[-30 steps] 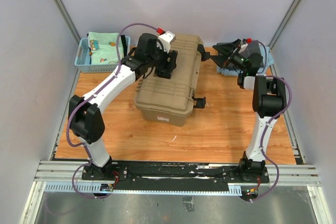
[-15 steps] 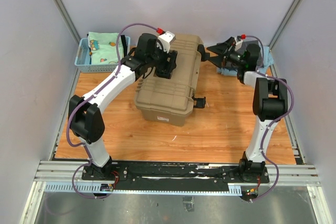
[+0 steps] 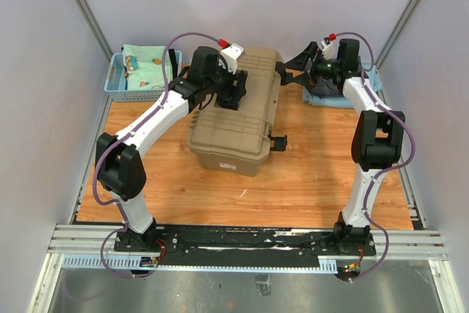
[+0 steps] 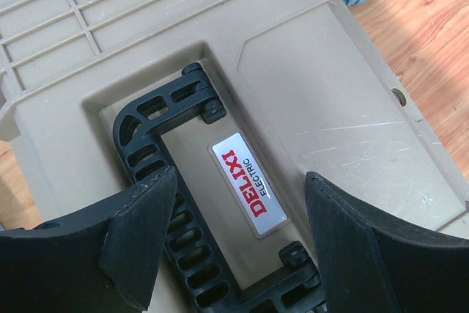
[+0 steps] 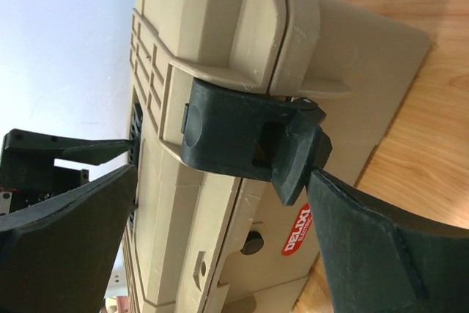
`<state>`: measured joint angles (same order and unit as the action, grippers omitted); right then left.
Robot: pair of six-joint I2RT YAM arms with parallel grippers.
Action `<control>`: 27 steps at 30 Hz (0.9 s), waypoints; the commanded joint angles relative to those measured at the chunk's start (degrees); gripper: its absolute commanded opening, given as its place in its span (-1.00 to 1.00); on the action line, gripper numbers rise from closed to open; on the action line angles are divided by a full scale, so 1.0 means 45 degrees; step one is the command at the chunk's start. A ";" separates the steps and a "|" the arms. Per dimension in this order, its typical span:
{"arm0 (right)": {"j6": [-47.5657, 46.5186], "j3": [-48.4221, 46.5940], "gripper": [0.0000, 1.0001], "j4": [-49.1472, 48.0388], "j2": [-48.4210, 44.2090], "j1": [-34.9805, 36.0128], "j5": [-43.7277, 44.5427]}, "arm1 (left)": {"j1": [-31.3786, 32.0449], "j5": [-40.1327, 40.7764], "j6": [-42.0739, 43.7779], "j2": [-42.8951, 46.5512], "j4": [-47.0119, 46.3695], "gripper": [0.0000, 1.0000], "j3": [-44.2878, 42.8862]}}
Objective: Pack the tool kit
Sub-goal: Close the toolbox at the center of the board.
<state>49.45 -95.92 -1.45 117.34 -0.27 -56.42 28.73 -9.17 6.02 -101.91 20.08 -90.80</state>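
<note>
Over the toolbox lid, the left gripper (image 4: 240,181) hangs with its jaws well apart and nothing between them. Below the gap sit the black handle (image 4: 139,126) in its recess and a small silver label (image 4: 249,185). At the far right end of the toolbox, the right gripper (image 5: 220,177) is spread very wide, one finger either side of a black latch (image 5: 249,137), gripping nothing. The toolbox (image 3: 249,119) lies shut near the middle of the wooden table (image 3: 308,174), turned a little askew. Whether that latch is snapped home I can't tell. No loose tools show anywhere. Behind and left of the toolbox is a blue basket (image 3: 117,82); right of it, under the right arm, lies a grey-blue cloth (image 3: 330,97).

What worries me: if the right fingers close off-centre they could skid off the latch's slanted face, or shove the whole toolbox sideways — nothing seems to pin it, since the left gripper looks to be above the lid, not pressing on it. Such a shove would also carry the handle out from under the left jaws.
</note>
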 commanded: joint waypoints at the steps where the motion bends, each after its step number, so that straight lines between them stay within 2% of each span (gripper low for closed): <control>1: -0.1469 -0.0983 0.97 0.2547 0.0166 0.0217 0.0910 | -0.0261 0.0860 0.0897 -0.1690 0.4794 0.52 0.1396; 10: -0.2004 -0.2517 0.98 0.4385 0.1047 0.0435 0.1856 | -0.0269 0.0695 0.0786 -0.1654 0.4816 0.52 0.1383; 14: -0.2098 -0.3417 0.74 0.4850 0.1609 0.0575 0.1886 | -0.0270 0.0648 0.0767 -0.1612 0.4816 0.52 0.1495; 17: -0.2239 -0.3682 0.69 0.5003 0.1780 0.0607 0.1922 | -0.0266 0.0538 0.0740 -0.1612 0.4816 0.51 0.1555; 21: -0.1929 -0.2915 0.71 0.4064 0.1554 0.0535 0.1682 | -0.0266 0.0376 0.0737 -0.1614 0.4816 0.50 0.1604; 27: -0.1395 -0.2712 0.88 0.2832 0.2187 0.0549 0.0432 | -0.0261 0.0184 0.0814 -0.1795 0.4917 0.50 0.1372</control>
<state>41.32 -109.01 16.21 125.03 1.34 -49.76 28.53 -10.24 6.20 -101.78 19.66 -90.37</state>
